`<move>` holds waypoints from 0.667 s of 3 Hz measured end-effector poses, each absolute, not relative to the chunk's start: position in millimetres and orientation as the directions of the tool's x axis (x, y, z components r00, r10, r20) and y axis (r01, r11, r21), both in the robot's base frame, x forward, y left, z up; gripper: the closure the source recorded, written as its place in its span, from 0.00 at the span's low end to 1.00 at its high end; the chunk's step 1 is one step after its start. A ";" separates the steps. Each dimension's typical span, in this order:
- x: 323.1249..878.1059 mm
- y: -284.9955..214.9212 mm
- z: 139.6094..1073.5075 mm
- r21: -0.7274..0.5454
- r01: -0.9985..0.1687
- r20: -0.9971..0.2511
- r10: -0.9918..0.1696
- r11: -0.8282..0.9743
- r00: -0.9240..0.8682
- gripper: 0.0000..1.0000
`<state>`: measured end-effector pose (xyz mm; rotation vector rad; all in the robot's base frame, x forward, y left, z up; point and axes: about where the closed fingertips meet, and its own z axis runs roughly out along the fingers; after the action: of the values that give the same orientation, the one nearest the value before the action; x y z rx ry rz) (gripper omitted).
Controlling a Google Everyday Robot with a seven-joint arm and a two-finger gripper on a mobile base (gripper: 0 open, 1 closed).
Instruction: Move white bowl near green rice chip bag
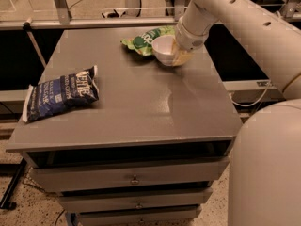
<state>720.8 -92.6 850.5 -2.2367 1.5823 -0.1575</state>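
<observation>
You had the white bowl (pixel 163 48) tilted at the table's (pixel 141 112) far right, right against the green rice chip bag (pixel 140 40). Your gripper (pixel 180 56) was at the bowl's right side, jaws releasing its rim. A dark blue bag (pixel 61 92) lay well apart, near the left edge.

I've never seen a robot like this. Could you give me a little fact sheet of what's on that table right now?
Surface: grey table, drawers below
Bowl: white bowl, upright at the far side
Green bag: green bag, lying flat, right beside the bowl
Blue bag: blue bag, lying flat near the left edge, well apart from both
Gripper: gripper, against the bowl's right side
Arm: arm, reaching in from the right
</observation>
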 end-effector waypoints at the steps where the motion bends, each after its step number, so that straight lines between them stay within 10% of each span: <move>1: 721.1 -91.6 847.7 -0.375 -0.882 -0.134 -0.925 -0.285 0.356 0.53; 2: 721.5 -90.4 844.6 -0.372 -0.883 -0.135 -0.924 -0.286 0.357 0.28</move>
<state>721.5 -90.4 844.6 -2.2433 1.5830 -0.1486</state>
